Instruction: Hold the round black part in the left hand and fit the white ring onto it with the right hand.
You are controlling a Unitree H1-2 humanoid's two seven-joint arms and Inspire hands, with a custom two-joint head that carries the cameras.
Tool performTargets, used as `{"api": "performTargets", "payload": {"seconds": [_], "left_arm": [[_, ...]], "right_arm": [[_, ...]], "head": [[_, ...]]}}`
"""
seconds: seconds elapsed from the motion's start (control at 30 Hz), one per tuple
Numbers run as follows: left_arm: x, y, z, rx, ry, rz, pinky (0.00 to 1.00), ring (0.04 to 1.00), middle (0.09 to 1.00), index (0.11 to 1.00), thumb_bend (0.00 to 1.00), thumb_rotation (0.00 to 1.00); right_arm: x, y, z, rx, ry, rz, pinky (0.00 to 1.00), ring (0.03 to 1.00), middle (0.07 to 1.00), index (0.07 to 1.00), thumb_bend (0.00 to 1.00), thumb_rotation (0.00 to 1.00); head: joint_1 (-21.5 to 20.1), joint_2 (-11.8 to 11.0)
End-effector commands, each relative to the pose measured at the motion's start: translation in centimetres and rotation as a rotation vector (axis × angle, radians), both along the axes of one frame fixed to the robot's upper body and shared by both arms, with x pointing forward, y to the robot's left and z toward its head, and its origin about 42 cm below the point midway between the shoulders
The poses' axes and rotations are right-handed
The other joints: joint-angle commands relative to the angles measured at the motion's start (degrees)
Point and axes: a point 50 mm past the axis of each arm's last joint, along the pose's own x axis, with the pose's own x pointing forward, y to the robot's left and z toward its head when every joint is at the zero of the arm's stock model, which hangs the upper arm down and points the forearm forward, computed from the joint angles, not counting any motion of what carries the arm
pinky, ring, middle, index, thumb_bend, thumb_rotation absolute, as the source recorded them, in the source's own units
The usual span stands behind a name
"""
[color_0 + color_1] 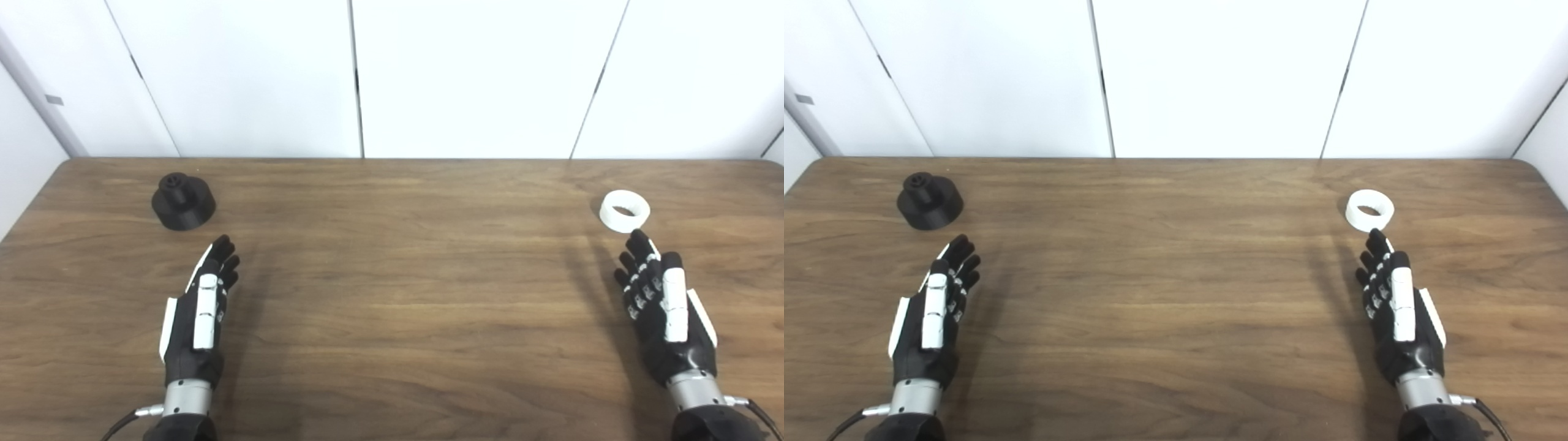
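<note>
The round black part (183, 201), a wide disc with a small hub on top, stands at the far left of the wooden table (404, 269). The white ring (624, 211) lies flat at the far right. My left hand (202, 312) hovers open, fingers straight and pointing away, a short way nearer than the black part and slightly right of it. My right hand (664, 306) is open too, fingers extended, its fingertips (639, 236) just short of the ring's near edge. Neither hand holds anything.
White wall panels (478, 73) stand right behind the table's far edge. The table's far edge runs close to the black part. Bare wood stretches between the two hands.
</note>
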Motion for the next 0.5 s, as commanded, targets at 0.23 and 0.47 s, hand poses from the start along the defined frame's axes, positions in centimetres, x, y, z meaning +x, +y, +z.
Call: {"api": "performTargets", "payload": {"seconds": [0.23,0.47], "left_arm": [[0.4,-0.5,0.9,0.021,-0.067,-0.005,0.95,0.929,0.937,0.917,0.54,0.93],[0.1,-1.6,0.0,0.022,-0.059,-0.006,0.95,0.925,0.937,0.918,0.50,0.93]], "right_arm": [[0.5,-0.4,1.2,-0.022,-0.077,0.008,1.00,1.000,1.000,0.971,0.53,1.00],[0.5,-1.4,0.5,-0.037,-0.084,0.016,1.00,1.000,1.000,0.988,0.54,1.00]], "head": [[2.7,-1.1],[9.7,-5.3]]}}
